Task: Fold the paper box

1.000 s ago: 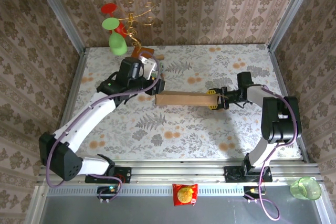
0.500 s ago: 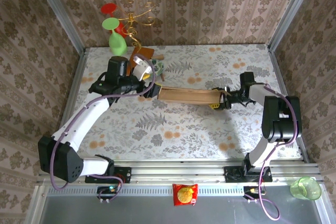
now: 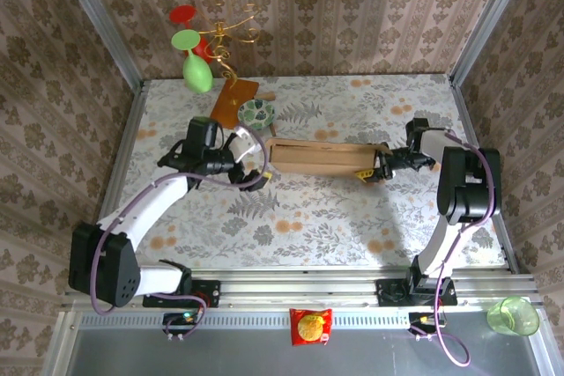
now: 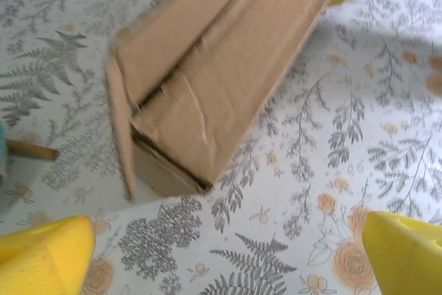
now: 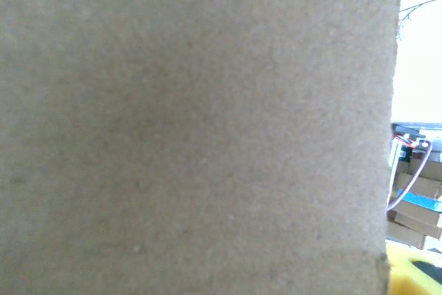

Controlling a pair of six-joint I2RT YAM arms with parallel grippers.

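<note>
two arms, two grippers and one box show from the top. the box (image 3: 322,158) is held lengthwise over the table (image 3: 308,217), about mid-table, between the grippers. the left gripper (image 3: 261,173) sits just off its left end. the right gripper (image 3: 366,172) is at its right end, with one yellow finger on the near side. we also count one stand (image 3: 216,33) on a board (image 3: 236,99) at the back, one bowl (image 3: 257,112) just beside the board, and one packet (image 3: 310,326) and one cup (image 3: 513,316) in front of the bases.

from the left wrist we get what the top view is too far off to show: two yellow fingertips (image 4: 41,257) spread wide over bare table, so this gripper is open. the box's end lies ahead, apart from them, with one flap standing out and the long panels folded over.

from the right wrist, blurred cardboard sits close against the lens. one yellow fingertip (image 5: 414,278) peeks in at the lower right corner. we take this gripper as clamped on the box's right end.
</note>
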